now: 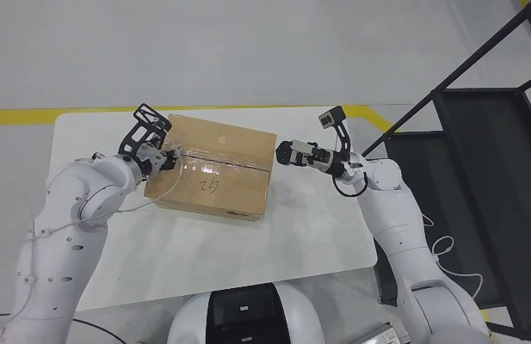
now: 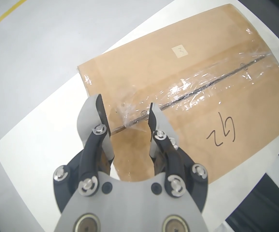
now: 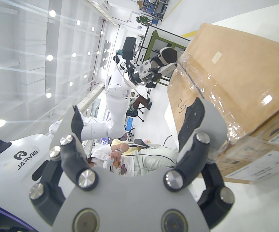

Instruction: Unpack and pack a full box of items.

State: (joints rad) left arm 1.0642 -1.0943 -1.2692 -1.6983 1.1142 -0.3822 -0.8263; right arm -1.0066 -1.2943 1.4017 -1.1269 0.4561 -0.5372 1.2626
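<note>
A closed cardboard box (image 1: 222, 163) lies in the middle of the white table (image 1: 205, 258). Clear tape (image 2: 202, 85) runs along its top seam, with a handwritten mark (image 2: 220, 131) on one flap and a small label (image 2: 180, 51) on the other. My left gripper (image 1: 166, 159) (image 2: 125, 102) is open at the box's left end, its fingers either side of the taped seam. My right gripper (image 1: 287, 153) (image 3: 136, 105) is open at the box's (image 3: 238, 73) right end, one finger (image 3: 192, 117) close to the top edge. The left gripper (image 3: 153, 68) shows at the far end.
A black metal rack (image 1: 480, 155) stands just off the table's right side. A yellow floor line (image 1: 76, 113) runs behind the table. White tabletop lies bare in front of the box (image 1: 248, 249) and to its left (image 2: 45, 134).
</note>
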